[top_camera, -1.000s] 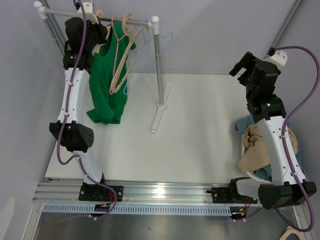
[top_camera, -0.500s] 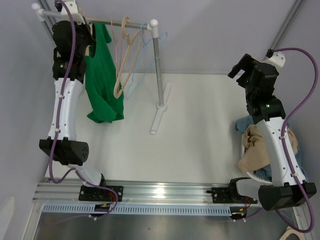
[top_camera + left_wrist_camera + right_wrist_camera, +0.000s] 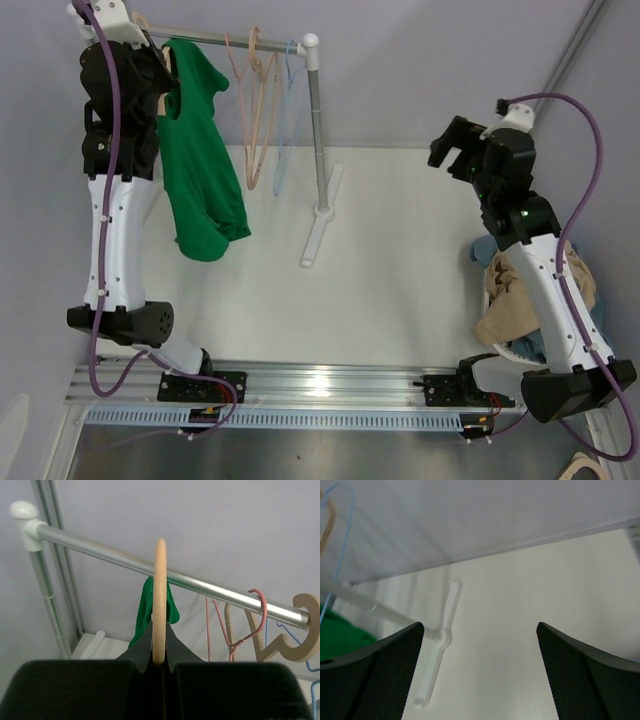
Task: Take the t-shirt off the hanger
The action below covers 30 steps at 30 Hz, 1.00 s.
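L arm has swung further left along the rail (image 3: 210, 587), dragging the green t-shirt (image 3: 200, 180) on its wooden hanger (image 3: 160, 595) away from the empty hangers (image 3: 255, 110). L end effector (image 3: 159, 652) is clamped on the wooden hanger below its hook; R end effector (image 3: 480, 630) gapes wide, holding nothing. Step looks like unhooking. Next: move the hanger away from the rail.

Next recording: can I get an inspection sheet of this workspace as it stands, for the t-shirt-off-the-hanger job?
Surface: white table; the rack foot stands on it.
Job's things: green t-shirt hangs on a wooden hanger, its hook off the silver rack rail.
Clutter: empty beige and blue hangers on the rail; heap of tan and blue clothes at the right edge.
Grippers: left gripper shut on the wooden hanger below its hook; right gripper open, holding nothing.
Cables: purple cable looped along each arm.
Surroundings: grey walls; aluminium frame at the near edge.
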Available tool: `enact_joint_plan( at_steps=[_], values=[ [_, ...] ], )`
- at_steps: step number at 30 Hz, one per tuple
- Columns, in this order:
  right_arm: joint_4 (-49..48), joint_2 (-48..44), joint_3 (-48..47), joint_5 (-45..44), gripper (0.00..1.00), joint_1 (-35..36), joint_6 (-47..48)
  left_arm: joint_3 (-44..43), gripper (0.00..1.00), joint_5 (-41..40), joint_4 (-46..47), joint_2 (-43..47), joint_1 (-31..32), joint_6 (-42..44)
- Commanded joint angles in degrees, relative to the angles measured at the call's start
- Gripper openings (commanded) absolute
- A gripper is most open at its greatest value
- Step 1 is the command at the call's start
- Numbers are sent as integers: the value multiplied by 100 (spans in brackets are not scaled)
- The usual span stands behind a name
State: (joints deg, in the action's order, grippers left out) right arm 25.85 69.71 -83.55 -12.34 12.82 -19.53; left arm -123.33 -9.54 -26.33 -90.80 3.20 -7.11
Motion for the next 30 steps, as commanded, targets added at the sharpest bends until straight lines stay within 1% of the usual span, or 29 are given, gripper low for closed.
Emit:
enact_joint_plan(
  at_steps=[1, 2, 3, 5, 6, 9, 10, 12, 13, 16, 18, 20, 25, 29, 30],
  values=[
    [-61, 8, -92, 539, 100, 702, 362, -385, 1, -1503, -616, 475, 513, -264],
    [-297, -28, 13, 574, 99, 922, 519, -176, 1, -2090, -724, 572, 628, -308],
    [-421, -63, 197, 679, 99, 1394, 590, -70, 1, -2322, -786, 677, 820, -343],
    [-728, -116, 347, 803, 100, 1871, 826, 456, 1, -2604, -743, 1071, 971, -370],
    [-782, -107, 400, 821, 100, 2361, 898, 589, 1, -2814, -708, 1204, 1102, -378],
    [-1002, 16, 410, 637, 99, 3180, 1249, 1213, 1, -3132, -567, 1670, 1349, -352],
    [-1211, 68, 418, 532, 100, 3714, 1337, 1284, 1, -3150, -540, 1750, 1402, -361],
    [-1458, 279, 410, 504, 99, 4191, 1539, 1468, 1, -3098, -549, 1917, 1525, -413],
    [-1695, 462, 392, 600, 99, 4585, 1583, 1496, 1, -3054, -592, 1970, 1604, -466],
    [-2152, 718, 313, 951, 100, 4966, 1514, 1540, 1, -3123, -654, 1970, 1710, -537],
    [-2381, 955, 304, 1338, 99, 5221, 1461, 1531, 1, -3246, -672, 1961, 1815, -545],
    [-2784, 1123, 322, 1409, 100, 5458, 1478, 1522, 1, -3484, -672, 1970, 1894, -519],
    [-3497, 1781, 234, 1857, 99, 5714, 1330, 1426, 1, -3757, -654, 1918, 2114, -291],
    [-3648, 2300, -64, 2060, 100, 5741, 1180, 1320, 1, -3670, -664, 1821, 2123, -334],
    [-3631, 2397, -222, 2060, 72, 5749, 1162, 1277, 1, -3565, -628, 1795, 2123, -326]
  ],
)
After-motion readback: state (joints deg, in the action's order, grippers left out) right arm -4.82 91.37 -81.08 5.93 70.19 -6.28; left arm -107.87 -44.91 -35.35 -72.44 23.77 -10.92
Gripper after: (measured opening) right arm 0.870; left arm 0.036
